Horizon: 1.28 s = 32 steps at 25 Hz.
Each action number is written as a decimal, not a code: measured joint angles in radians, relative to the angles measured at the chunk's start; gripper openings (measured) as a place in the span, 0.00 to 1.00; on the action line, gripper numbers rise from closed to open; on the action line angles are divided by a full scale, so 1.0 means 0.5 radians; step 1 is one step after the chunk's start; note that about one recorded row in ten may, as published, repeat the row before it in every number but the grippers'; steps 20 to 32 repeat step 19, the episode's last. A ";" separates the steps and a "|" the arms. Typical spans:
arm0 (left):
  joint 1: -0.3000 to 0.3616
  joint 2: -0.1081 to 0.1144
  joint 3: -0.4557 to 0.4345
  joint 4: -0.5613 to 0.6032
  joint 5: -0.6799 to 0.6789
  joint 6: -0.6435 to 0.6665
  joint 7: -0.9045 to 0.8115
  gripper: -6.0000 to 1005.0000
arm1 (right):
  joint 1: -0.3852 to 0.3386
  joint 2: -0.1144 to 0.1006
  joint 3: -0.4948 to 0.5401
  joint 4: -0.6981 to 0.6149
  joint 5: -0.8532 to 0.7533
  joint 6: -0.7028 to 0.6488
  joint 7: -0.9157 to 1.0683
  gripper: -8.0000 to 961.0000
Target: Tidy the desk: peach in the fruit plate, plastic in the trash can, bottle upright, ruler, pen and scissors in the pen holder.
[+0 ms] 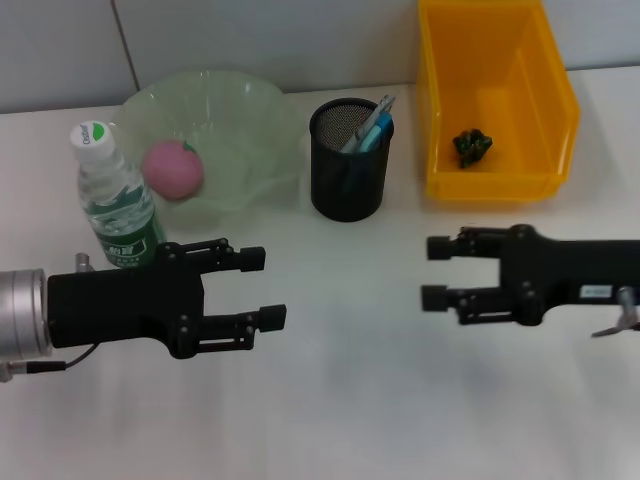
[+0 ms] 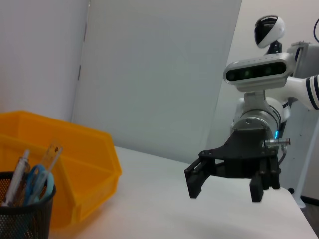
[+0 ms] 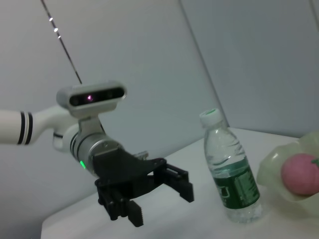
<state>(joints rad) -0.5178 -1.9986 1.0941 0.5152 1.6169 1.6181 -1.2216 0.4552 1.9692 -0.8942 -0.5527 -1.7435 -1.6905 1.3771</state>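
White counter (image 1: 330, 400) with grey wall panels behind: both claws are hovering released, holding nothing.

Left claw (image 1: 262, 290) is hanging with its jaws spread; just behind it the bottle (image 1: 115, 200) is standing upright, and beyond that the peach (image 1: 173, 168) is lying in the green fruit plate (image 1: 250, 110). Right claw (image 1: 436, 273) is likewise hanging with jaws parted, with the yellow trash can (image 1: 445, 120) beyond it, the crumpled dark plastic (image 1: 472, 146) resting inside. Between and beyond the two claws, the black mesh pen holder (image 1: 348, 175) is holding the ruler, pen and scissors, though they are hard to separate. Judging by this layout, every listed item appears to be in place, and nothing is left lying loose near either claw.
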 joint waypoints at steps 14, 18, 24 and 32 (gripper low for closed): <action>-0.035 0.065 -0.007 0.035 0.064 0.093 -0.155 0.75 | 0.036 0.087 0.003 0.004 -0.113 0.064 -0.037 0.80; -0.026 0.070 -0.007 0.047 0.075 0.102 -0.162 0.75 | 0.040 0.087 -0.001 0.002 -0.114 0.067 -0.046 0.80; -0.019 0.070 -0.007 0.055 0.085 0.103 -0.165 0.75 | 0.040 0.090 -0.001 0.004 -0.114 0.068 -0.049 0.80; -0.019 0.070 -0.007 0.055 0.085 0.103 -0.165 0.75 | 0.040 0.090 -0.001 0.004 -0.114 0.068 -0.049 0.80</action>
